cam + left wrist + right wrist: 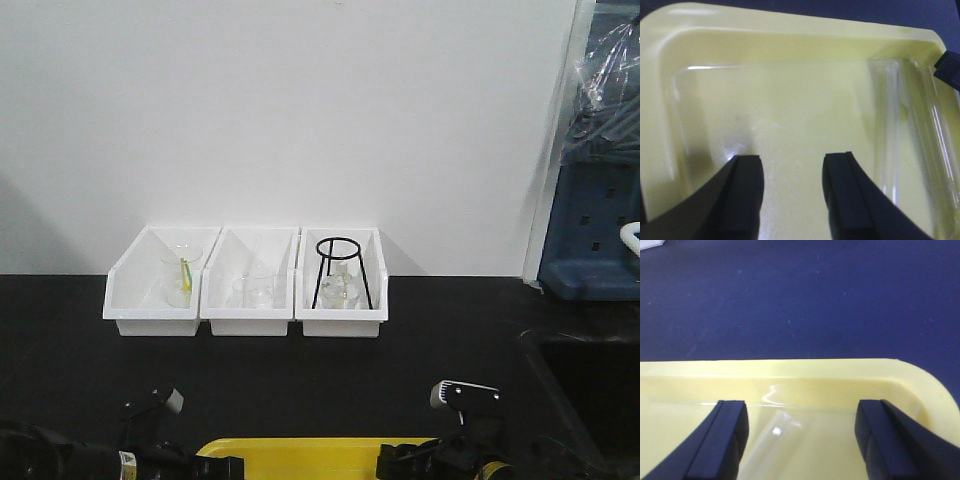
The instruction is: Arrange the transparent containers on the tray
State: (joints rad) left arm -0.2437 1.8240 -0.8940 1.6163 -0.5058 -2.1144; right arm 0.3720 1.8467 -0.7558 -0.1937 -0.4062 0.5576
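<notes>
Right at the front edge, the left gripper (792, 160) hangs low over the shallow bright-yellow plastic tray (670, 75). Its black jaws are moderately apart, with only bare tray floor between them. The two long clear glass test tubes (890, 130) lie in the tray off to that gripper's right, side by side along the tray's wall. Their long axes run away from the wrist, roughly parallel to the fingers. The right gripper (802, 407) is spread wide by the tray's rim and grips nothing. One test tube (782, 422) shows its end on the floor between those jaws, touching neither, its length running back under the wrist. I'd judge the right arm the nearer to the glass. Beyond, across the black tabletop (450, 320), three small white plastic bins (247, 290) of glassware sit against the white wall (300, 100)
</notes>
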